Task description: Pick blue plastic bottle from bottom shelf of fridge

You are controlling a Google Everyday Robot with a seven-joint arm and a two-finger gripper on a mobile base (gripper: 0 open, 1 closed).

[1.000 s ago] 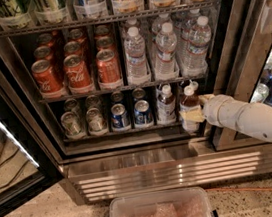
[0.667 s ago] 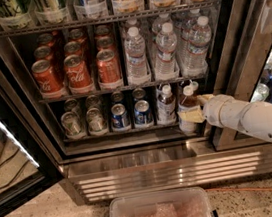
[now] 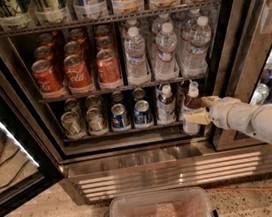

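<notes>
The blue plastic bottle [image 3: 191, 102], white cap and dark contents, stands at the right end of the bottom shelf [image 3: 114, 132] of the fridge [image 3: 184, 167]. Its base hangs slightly past the shelf's front edge. My gripper [image 3: 196, 111] reaches in from the right on a white arm and is shut on the bottle, one finger [image 3: 207, 101] above and behind its body, the other [image 3: 192, 119] across its label. A second similar bottle [image 3: 166, 105] stands just to its left on the shelf.
Blue cans [image 3: 120, 116] and silver cans [image 3: 71, 123] fill the shelf's left lanes. Red cola cans [image 3: 76, 71] and water bottles [image 3: 166, 51] sit above. The open glass door [image 3: 3, 134] is at left. A clear bin [image 3: 161, 213] lies on the floor below.
The gripper and the bottle have shifted slightly down and outward from the shelf together. Everything else on the shelves is still.
</notes>
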